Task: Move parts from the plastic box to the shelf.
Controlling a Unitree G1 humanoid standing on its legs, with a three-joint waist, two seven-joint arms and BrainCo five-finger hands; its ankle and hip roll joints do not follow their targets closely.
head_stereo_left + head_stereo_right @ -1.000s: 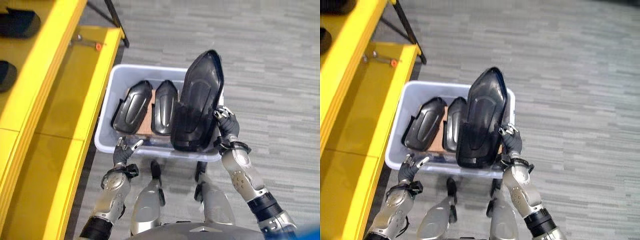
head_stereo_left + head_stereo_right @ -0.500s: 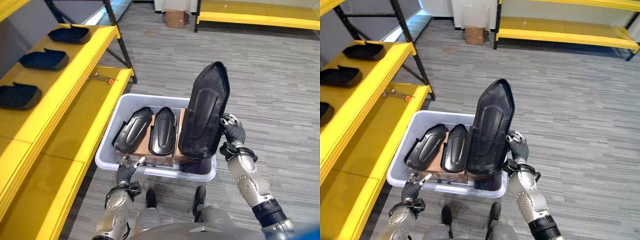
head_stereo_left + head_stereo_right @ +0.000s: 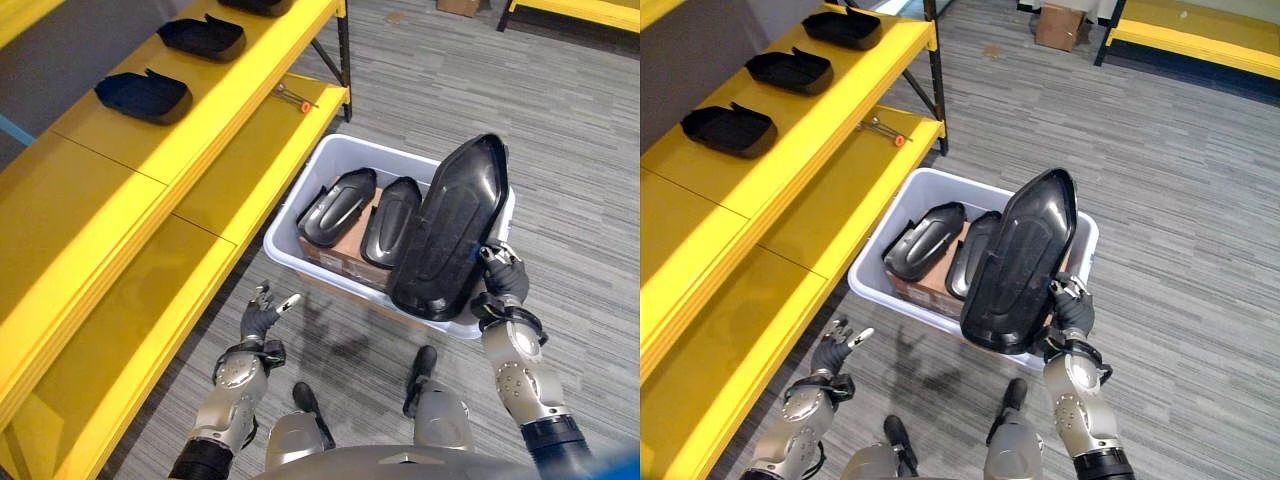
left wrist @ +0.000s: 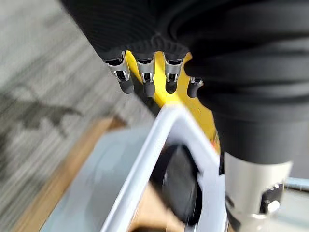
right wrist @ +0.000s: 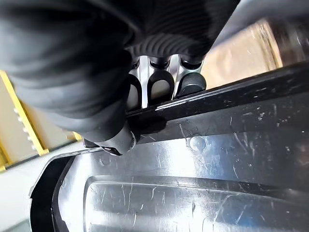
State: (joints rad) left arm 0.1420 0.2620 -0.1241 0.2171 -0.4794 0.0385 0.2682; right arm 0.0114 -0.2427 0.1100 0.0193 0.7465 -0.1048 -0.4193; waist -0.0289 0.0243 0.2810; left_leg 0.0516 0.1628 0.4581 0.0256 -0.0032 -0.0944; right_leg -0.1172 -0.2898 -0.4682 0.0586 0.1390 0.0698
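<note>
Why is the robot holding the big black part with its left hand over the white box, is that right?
Not quite: the right hand holds the big black part, pinching its edge, as the right wrist view shows. The left hand hangs free above the floor. The part is indeed over the white box.

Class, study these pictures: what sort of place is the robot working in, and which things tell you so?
Probably a warehouse or factory storeroom: long yellow shelves hold black moulded parts, a plastic box of more parts sits on grey flooring, and a cardboard carton stands beyond.
</note>
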